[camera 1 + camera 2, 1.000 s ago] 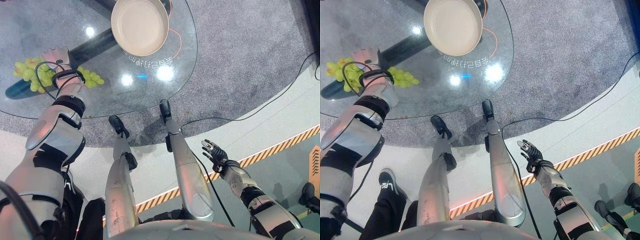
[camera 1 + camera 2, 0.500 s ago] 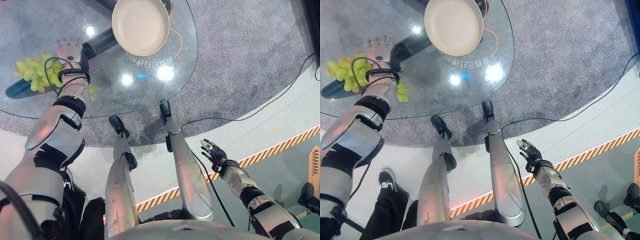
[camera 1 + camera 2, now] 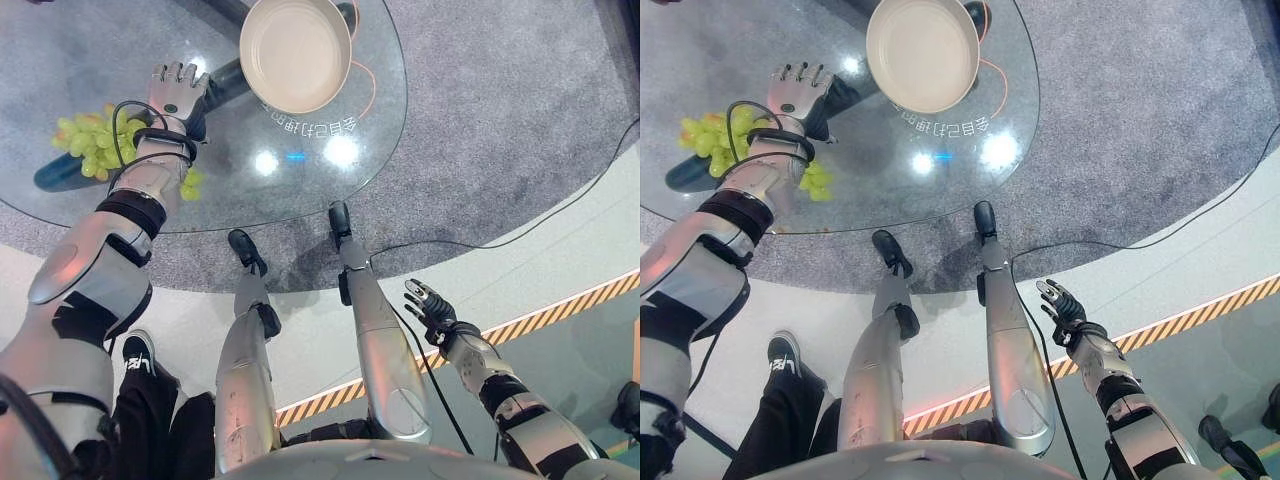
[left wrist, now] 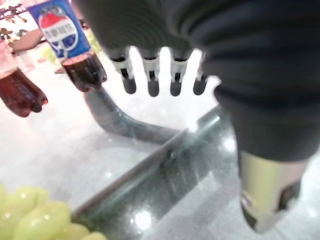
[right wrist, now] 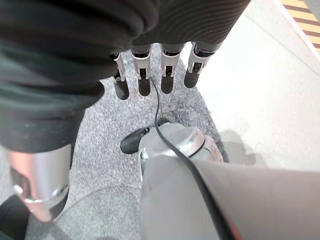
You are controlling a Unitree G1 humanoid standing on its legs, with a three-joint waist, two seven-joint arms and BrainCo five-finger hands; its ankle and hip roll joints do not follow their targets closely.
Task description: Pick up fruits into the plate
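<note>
Left eye view: the left robot hand (image 3: 172, 92) hangs over the glass table (image 3: 330, 130) at about 10 o'clock, fingers straight and spread, holding nothing; the bunch of green grapes (image 3: 92, 142) lies on the glass beside and under its wrist, toward 9 o'clock, and the empty cream plate (image 3: 295, 52) sits apart from both at 12 o'clock. The right robot hand (image 3: 430, 312) hangs off the table at 4 o'clock, above the floor, fingers loosely spread and empty. Left wrist view: straight dark-tipped fingers (image 4: 150, 85) reach out over the glass, grapes (image 4: 35, 220) lie under the wrist, and two cola bottles (image 4: 75, 50) stand beyond. Right wrist view: the right hand's fingers (image 5: 142, 82) hang relaxed over grey carpet (image 5: 105, 140).
</note>
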